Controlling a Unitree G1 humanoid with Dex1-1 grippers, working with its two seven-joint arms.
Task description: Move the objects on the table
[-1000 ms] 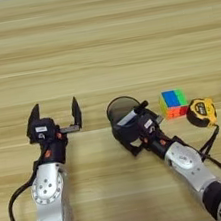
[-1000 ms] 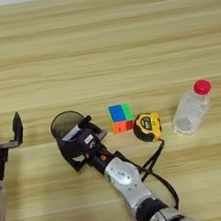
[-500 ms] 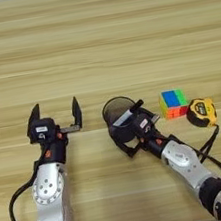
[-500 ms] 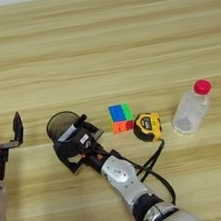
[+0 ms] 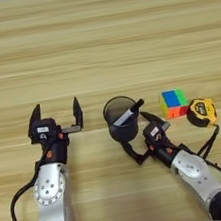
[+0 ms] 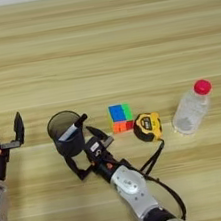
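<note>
The black mesh pen cup [image 5: 121, 119] stands upright on the table [image 5: 102, 43] with a black-and-white marker [image 5: 129, 114] leaning in it. My right gripper [image 5: 138, 137] is open just at the cup's near right side. One finger points up by the rim and the other lies low by the base, and neither grips the cup. The multicoloured puzzle cube [image 5: 173, 104] and the yellow tape measure [image 5: 202, 111] lie to the right of the cup. The tape's black strap lies beside my right forearm. My left gripper [image 5: 56, 112] stands open to the left of the cup, holding nothing.
A clear plastic bottle [image 6: 190, 111] with a red cap stands upright right of the tape measure.
The pen cup has slid a little to the left. My right gripper has opened its fingers off the cup and drawn back slightly. The left arm has not moved.
</note>
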